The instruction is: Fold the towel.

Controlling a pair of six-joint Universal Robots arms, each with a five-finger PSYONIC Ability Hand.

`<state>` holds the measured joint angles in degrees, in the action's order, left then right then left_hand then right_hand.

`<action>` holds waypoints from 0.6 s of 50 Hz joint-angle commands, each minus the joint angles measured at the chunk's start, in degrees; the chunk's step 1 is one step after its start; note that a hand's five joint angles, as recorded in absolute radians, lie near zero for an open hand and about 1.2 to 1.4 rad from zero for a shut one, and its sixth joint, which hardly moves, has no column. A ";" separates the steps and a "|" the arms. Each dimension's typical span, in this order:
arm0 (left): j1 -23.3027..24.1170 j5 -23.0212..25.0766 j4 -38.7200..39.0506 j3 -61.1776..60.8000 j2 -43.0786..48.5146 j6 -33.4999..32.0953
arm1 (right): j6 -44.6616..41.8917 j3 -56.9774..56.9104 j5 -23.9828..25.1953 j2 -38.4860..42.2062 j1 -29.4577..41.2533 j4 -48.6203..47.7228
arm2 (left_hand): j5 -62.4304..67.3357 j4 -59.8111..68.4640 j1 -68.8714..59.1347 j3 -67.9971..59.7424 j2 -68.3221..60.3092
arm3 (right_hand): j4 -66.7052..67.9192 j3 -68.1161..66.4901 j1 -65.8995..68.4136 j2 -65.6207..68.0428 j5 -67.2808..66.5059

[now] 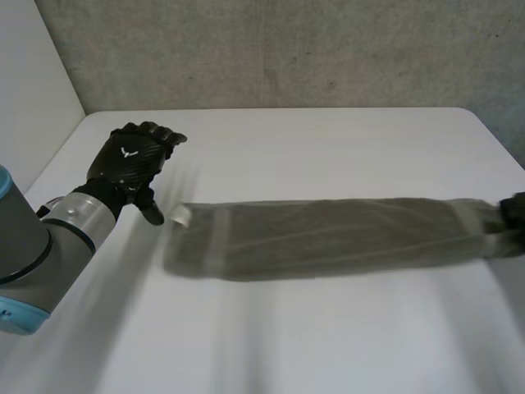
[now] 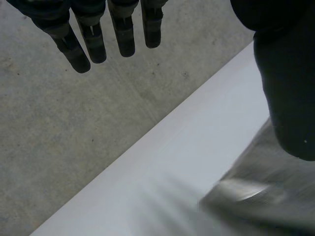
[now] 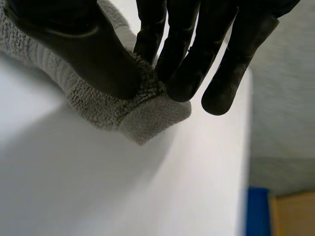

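A grey towel [image 1: 328, 236] lies as a long narrow band across the middle of the white table [image 1: 328, 148]. My right hand [image 1: 515, 212] is at the towel's right end. In the right wrist view its thumb and fingers [image 3: 182, 73] pinch the corner of the towel [image 3: 142, 115]. My left hand [image 1: 131, 164] hovers just off the towel's left end with straight, spread fingers [image 2: 93, 44] and holds nothing. The left end of the towel [image 2: 256, 196] lies beside its thumb.
The table's far edge [image 2: 162, 132] runs under the left hand's fingertips, with grey floor [image 2: 74, 128] beyond it. A grey wall [image 1: 287, 49] stands behind the table. A blue and tan object [image 3: 275, 211] sits past the right end of the table.
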<state>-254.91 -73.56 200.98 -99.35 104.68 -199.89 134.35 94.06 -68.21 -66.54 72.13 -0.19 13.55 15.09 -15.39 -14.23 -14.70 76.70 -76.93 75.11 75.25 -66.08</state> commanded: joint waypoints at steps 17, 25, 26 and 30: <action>1.17 -3.25 0.20 2.67 -3.61 3.10 | 12.16 -14.60 -11.06 -2.31 48.15 -6.13 | -12.16 -3.70 3.99 2.84 3.31 | 3.30 -3.07 4.89 4.75 -3.92; 2.75 -3.88 0.20 2.14 -4.14 3.45 | 12.07 -16.79 -11.86 9.83 60.92 -7.90 | -12.16 -3.70 3.99 2.84 3.31 | 3.30 -3.07 4.89 4.75 -3.92; 2.93 -3.96 0.29 2.05 -4.13 3.54 | 11.98 -17.15 -11.77 11.68 62.42 -8.16 | -12.16 -3.70 3.99 2.84 3.31 | 3.30 -3.07 4.89 4.75 -3.92; 3.37 -3.96 0.29 1.88 -3.96 3.54 | 12.07 -17.59 -11.07 13.10 64.10 -8.51 | -12.00 -3.53 3.83 2.67 3.15 | 3.30 -3.07 4.89 4.75 -3.92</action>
<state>-252.21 -77.54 201.21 -97.10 100.51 -196.32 146.46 77.72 -80.32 -58.20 132.91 -8.50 13.40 15.09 -15.39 -14.20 -14.69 76.70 -77.12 75.46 75.49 -66.38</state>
